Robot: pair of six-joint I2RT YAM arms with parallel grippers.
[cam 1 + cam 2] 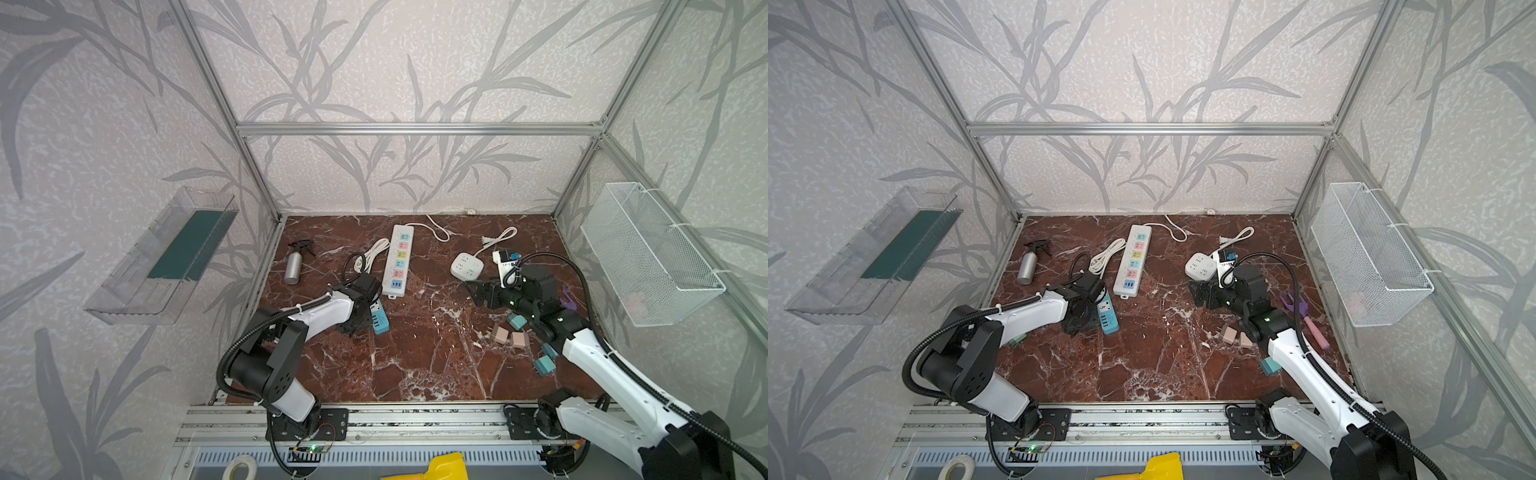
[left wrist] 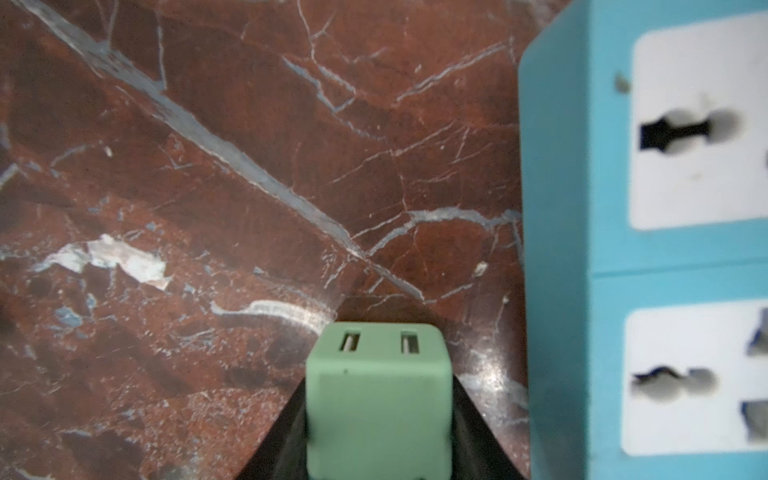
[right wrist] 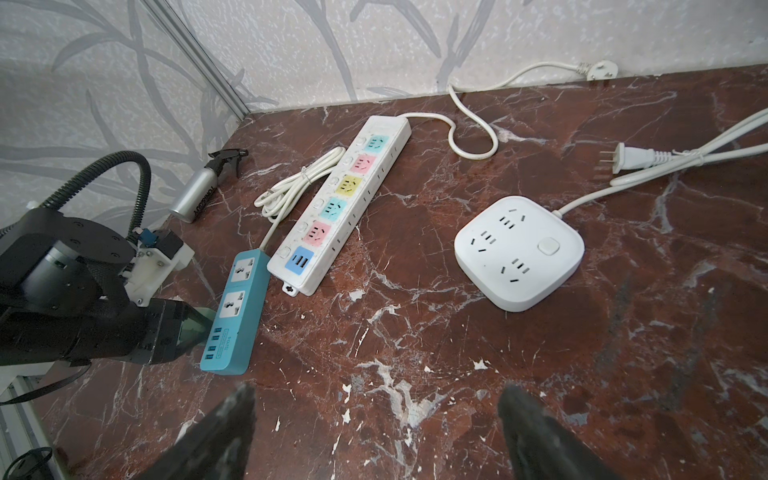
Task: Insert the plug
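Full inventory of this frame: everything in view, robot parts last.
red-brown marble table: 1, cell floor
blue power strip with white sockets: 1, table left
green cube plug: 1, in left gripper, beside blue power strip
long white power strip with coloured sockets: 1, table back centre
square white power strip: 1, table back right
silver spray bottle, black head: 1, lying back left
pink cubes: 2, by right arm
teal cube plugs: about 3, by right arm
purple fork tool, pink handle: 1, table right edge
white wire basket: 1, right wall
clear plastic shelf: 1, left wall
left gripper: black, shut on green cube plug
right gripper: black, open, empty
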